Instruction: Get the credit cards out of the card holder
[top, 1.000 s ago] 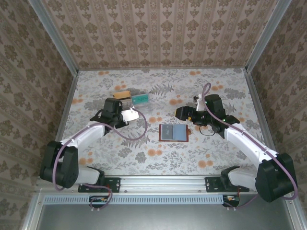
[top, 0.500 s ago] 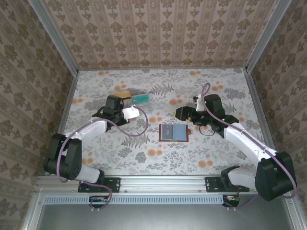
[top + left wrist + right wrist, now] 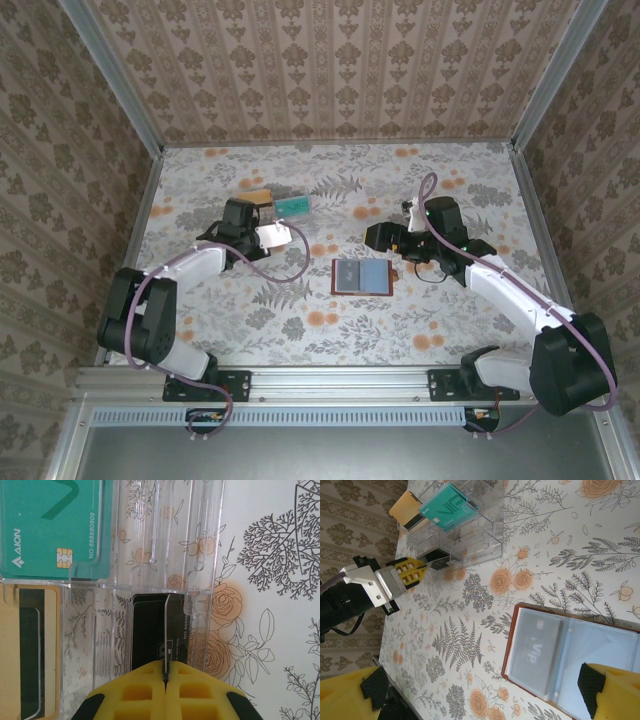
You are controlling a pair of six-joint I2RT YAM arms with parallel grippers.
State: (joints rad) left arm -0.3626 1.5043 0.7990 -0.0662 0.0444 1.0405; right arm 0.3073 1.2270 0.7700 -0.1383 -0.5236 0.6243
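Observation:
The card holder (image 3: 360, 276) lies open and flat mid-table, brown-edged with blue-grey clear sleeves. In the right wrist view the card holder (image 3: 570, 650) shows a VIP card (image 3: 537, 647) inside its left sleeve. My right gripper (image 3: 383, 239) hovers open well above the table, and nothing sits between the yellow fingers (image 3: 350, 695). My left gripper (image 3: 275, 235) is shut on a black card (image 3: 175, 640), pinched edge-on at the yellow tips (image 3: 165, 677). The card reaches into a compartment of a clear organiser (image 3: 165, 530). From the right wrist, the left gripper (image 3: 422, 567) points at that organiser (image 3: 470, 545).
A green card (image 3: 55, 525) and a tan card (image 3: 30, 655) lie in the organiser's other compartments, seen from above as green (image 3: 293, 207) and tan (image 3: 255, 195). Patterned walls enclose the floral table on three sides.
The left arm has shifted slightly toward the far side, carrying the black card closer into the organiser. The right arm and the card holder have not moved.

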